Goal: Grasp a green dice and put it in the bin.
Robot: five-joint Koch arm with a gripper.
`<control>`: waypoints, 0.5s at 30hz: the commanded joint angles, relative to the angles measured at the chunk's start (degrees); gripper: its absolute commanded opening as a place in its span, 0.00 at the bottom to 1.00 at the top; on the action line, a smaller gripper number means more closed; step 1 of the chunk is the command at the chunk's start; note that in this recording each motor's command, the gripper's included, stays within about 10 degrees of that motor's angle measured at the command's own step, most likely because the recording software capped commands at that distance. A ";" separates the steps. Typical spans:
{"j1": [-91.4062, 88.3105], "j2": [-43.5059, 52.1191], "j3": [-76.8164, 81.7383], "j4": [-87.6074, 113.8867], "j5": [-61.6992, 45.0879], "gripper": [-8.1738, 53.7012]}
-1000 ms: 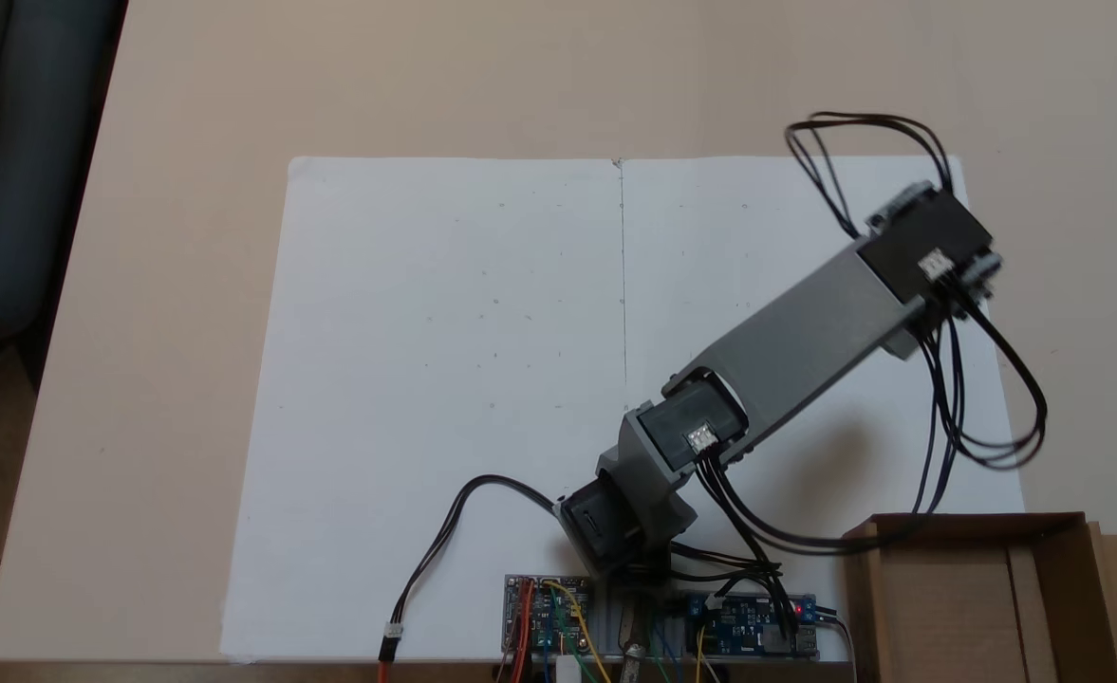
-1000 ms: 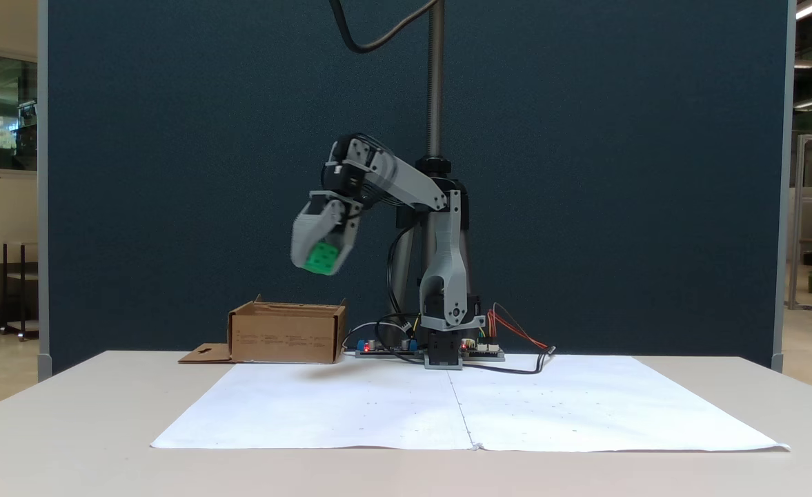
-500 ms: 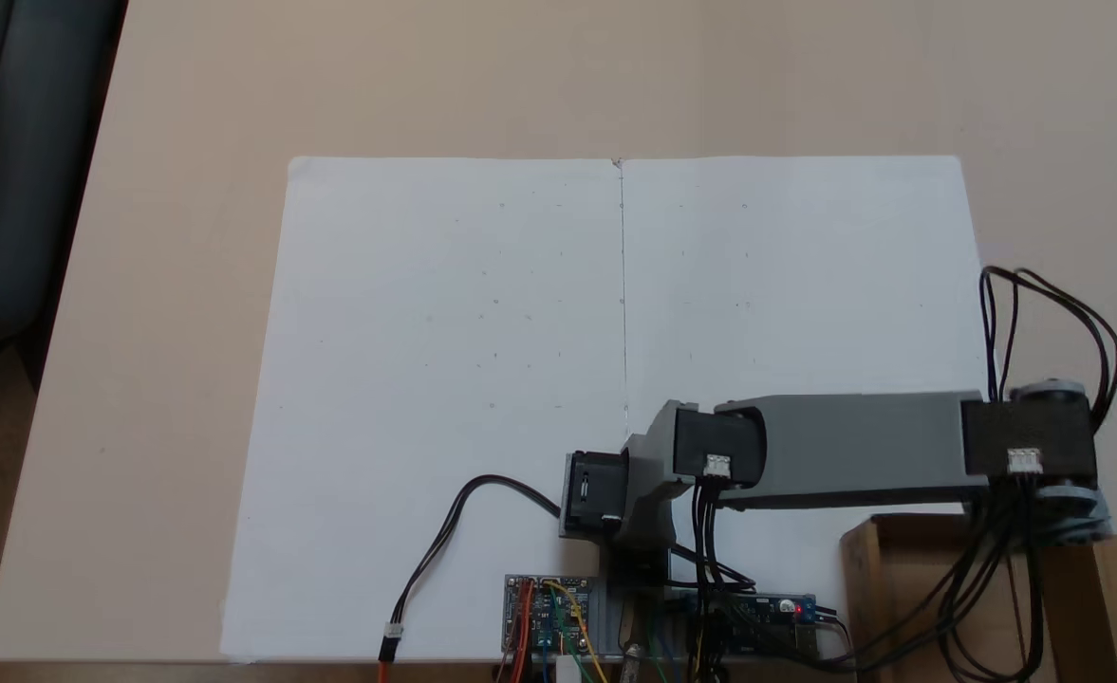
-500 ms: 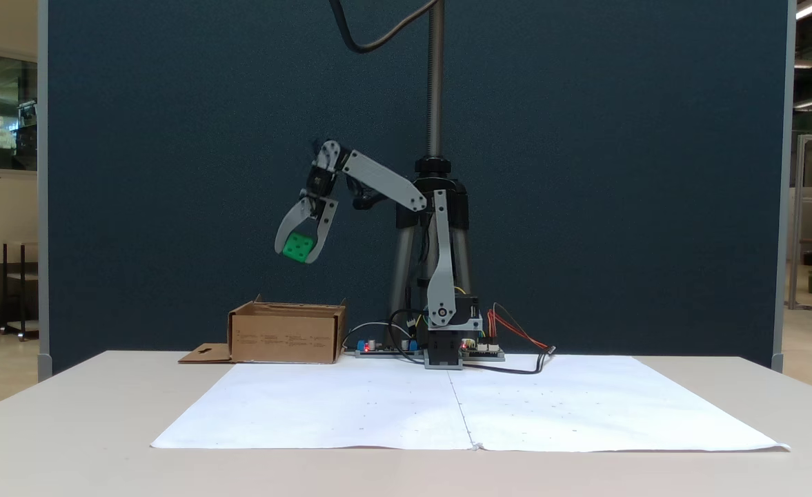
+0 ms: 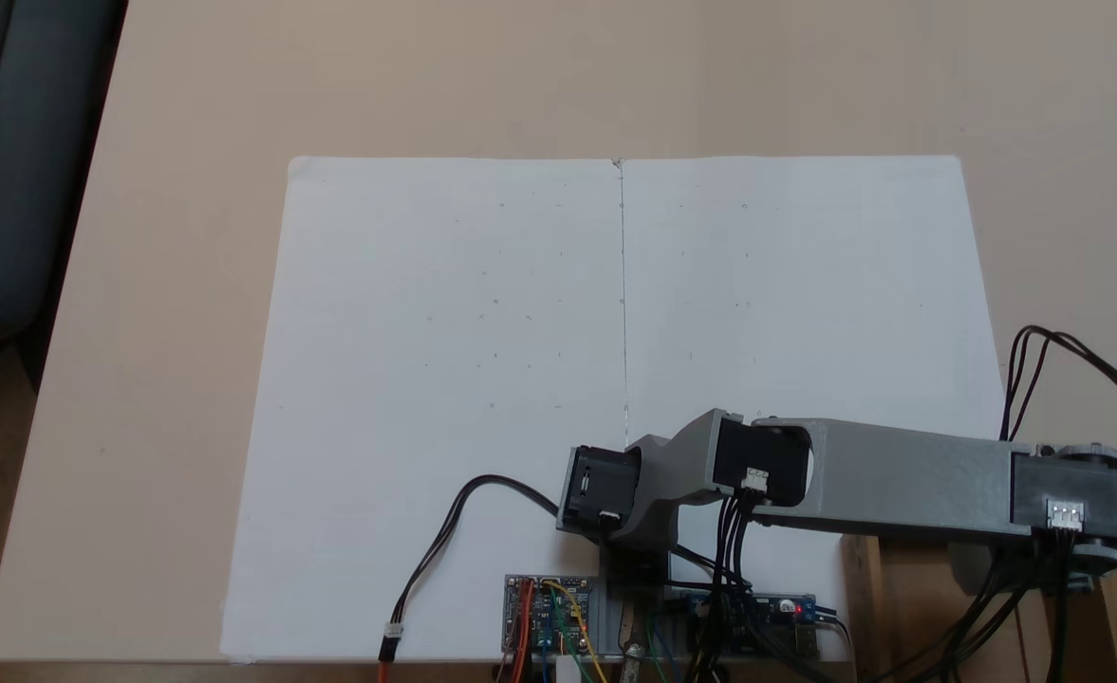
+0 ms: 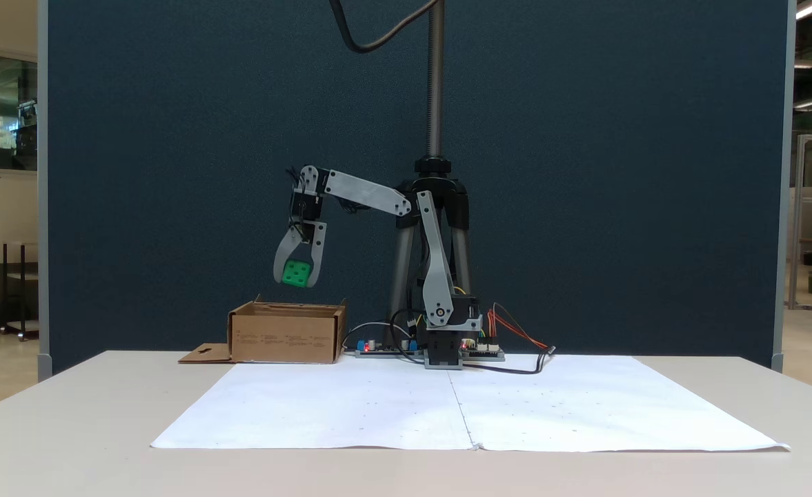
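In a fixed view the green dice (image 6: 296, 273) hangs in the air, pinched between the two grey fingers of my gripper (image 6: 296, 275), which is shut on it and points down. It sits a short way above the bin (image 6: 286, 334), a brown cardboard box with a flap lying flat at its left. From above in the other fixed view, the bin (image 5: 909, 617) is at the bottom right, largely covered by my forearm and wrist motor (image 5: 1066, 507); the dice and most of the fingers are hidden under them.
A large white paper sheet (image 5: 482, 360) covers the middle of the tan table. My base, circuit boards (image 5: 547, 607) and loose cables sit at the near edge beside the bin. A dark blue partition (image 6: 585, 172) and a tripod pole stand behind the arm.
The arm swung from over the paper to above the bin, carrying the dice, and then lowered it closer to the box. The gripper turned to point mostly down.
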 commanded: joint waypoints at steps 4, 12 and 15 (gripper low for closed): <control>0.88 0.44 -0.44 1.05 -0.97 0.33; -0.18 -2.37 -0.53 0.44 15.01 0.33; -0.53 -2.64 -0.53 0.35 18.46 0.33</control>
